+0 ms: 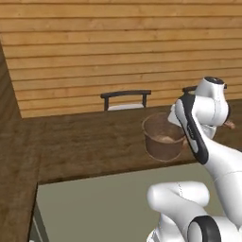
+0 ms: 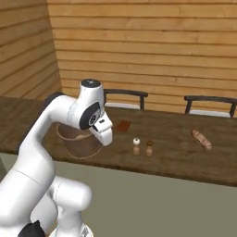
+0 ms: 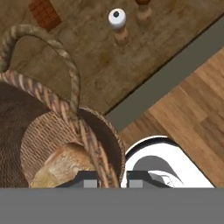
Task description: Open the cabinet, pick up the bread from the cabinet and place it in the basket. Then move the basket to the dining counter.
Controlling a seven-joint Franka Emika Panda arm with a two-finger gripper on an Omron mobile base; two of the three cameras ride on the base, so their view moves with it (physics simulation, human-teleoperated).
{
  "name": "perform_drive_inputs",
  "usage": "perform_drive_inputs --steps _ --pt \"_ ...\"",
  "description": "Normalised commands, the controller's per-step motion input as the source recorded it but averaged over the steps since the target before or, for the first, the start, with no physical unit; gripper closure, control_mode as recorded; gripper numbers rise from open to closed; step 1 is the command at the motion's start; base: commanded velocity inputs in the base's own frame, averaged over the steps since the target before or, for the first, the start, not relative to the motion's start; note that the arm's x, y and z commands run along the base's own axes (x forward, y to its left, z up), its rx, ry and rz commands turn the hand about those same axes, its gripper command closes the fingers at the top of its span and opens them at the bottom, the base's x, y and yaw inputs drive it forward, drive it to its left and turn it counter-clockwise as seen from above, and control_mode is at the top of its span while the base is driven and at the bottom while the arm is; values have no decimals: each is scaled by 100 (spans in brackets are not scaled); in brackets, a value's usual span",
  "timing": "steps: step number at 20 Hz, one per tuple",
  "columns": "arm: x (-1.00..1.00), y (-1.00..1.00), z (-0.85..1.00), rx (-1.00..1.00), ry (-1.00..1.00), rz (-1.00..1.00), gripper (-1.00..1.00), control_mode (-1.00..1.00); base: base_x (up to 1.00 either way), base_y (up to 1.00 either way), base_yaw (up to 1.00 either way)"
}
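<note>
The round woven basket [image 1: 163,137] [image 2: 81,139] [image 3: 48,131] stands on the dark wood-grain dining counter [image 1: 85,142] [image 2: 176,155], near its front edge. The tan bread [image 3: 61,166] [image 1: 164,139] lies inside it. My gripper [image 3: 111,183] reaches down from above at the basket's right side. The woven rim runs between its two fingertips, which sit close against it on either side. The basket's thin handle [image 3: 72,78] arcs upward in the hand view. The cabinet is out of view.
Two small shakers [image 2: 136,146] [image 3: 117,19] and a flat brown bar [image 2: 123,126] [image 3: 44,12] sit on the counter right of the basket. A flat long loaf [image 2: 201,139] lies further right. Dark chairs [image 1: 125,99] [image 2: 210,105] line the far side.
</note>
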Motion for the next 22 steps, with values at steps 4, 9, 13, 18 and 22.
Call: perform_drive_inputs --steps 4,9,13,18,22 --pt "0 0 0 0 0 0 100 100 48 55 -1" --pt "0 0 0 0 0 0 100 100 78 -1 4" --pt "46 -6 -4 2 0 0 100 -100 33 -7 0" --pt "100 -10 -24 7 4 0 100 -100 0 0 0" --pt "100 0 -45 6 8 0 100 -100 0 0 0"
